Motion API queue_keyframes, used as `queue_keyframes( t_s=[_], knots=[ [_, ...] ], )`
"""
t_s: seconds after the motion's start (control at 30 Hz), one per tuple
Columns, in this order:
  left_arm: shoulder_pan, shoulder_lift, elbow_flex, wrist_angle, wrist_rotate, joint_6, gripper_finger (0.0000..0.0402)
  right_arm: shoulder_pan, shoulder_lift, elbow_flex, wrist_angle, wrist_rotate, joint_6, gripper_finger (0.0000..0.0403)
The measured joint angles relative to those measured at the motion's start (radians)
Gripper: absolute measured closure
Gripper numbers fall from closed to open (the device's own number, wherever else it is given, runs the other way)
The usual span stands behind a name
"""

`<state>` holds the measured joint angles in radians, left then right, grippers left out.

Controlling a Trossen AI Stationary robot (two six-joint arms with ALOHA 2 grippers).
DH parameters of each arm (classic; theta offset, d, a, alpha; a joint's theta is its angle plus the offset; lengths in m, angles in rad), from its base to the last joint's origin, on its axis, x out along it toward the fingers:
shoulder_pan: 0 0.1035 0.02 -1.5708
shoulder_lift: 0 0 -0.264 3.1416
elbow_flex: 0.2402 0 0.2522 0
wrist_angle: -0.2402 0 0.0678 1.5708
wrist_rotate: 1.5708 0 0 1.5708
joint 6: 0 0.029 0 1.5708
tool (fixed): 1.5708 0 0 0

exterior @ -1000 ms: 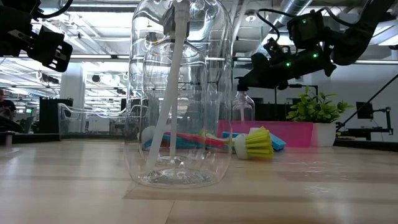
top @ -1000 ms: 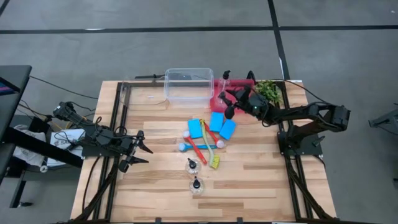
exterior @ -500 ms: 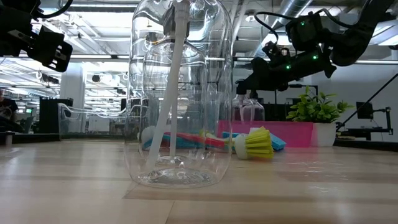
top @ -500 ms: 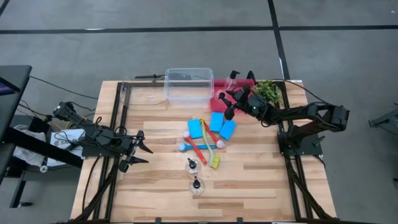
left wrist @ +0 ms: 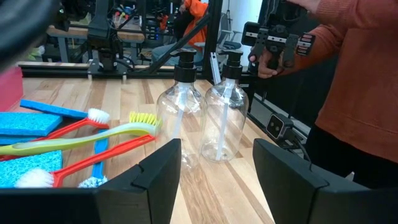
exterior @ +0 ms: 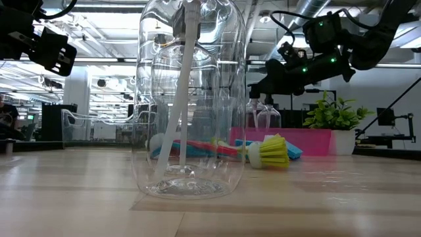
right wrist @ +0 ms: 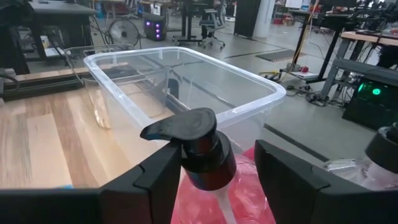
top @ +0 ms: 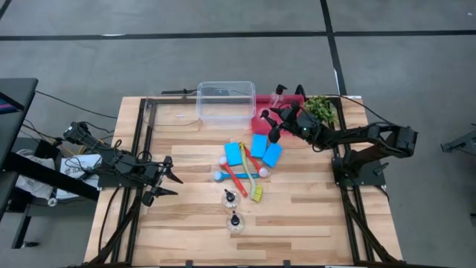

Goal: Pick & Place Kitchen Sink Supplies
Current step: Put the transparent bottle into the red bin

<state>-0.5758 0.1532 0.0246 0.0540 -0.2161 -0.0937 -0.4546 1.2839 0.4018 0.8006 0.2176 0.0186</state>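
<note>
Two clear pump bottles point(top: 230, 198) point(top: 235, 222) stand on the table near its near edge, and they loom large in the low view point(exterior: 191, 99). Past them lie three blue sponges point(top: 259, 146) and the red, blue and yellow-green brushes point(top: 239, 177). Two more bottles point(exterior: 253, 115) point(exterior: 270, 115) stand in the red tray point(top: 258, 119). My right gripper point(top: 271, 123) hovers open over the tray, its fingers either side of one bottle's black pump top point(right wrist: 196, 146). My left gripper point(top: 172, 186) waits open at the table's left, facing the two near bottles point(left wrist: 180, 118).
A clear plastic tub point(top: 225, 100) sits left of the red tray at the far edge. A small green plant point(top: 320, 108) stands at the tray's right. A person in an orange sleeve point(left wrist: 354, 93) stands beyond the near edge. Bare wood lies on the table's left and near right.
In the red tray one bottle's pump top has shifted a little toward the table's right. The low view now shows two bottles side by side under my right gripper where one showed before.
</note>
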Motion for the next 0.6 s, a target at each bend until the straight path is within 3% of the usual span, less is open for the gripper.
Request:
queue_keyframes(
  t_s=[0.6],
  knots=[
    [0.000, 0.000, 0.000, 0.000, 0.000, 0.000, 0.0199, -0.056, -0.001, 0.000, 0.004, 0.001, 0.098, 0.0219]
  ],
)
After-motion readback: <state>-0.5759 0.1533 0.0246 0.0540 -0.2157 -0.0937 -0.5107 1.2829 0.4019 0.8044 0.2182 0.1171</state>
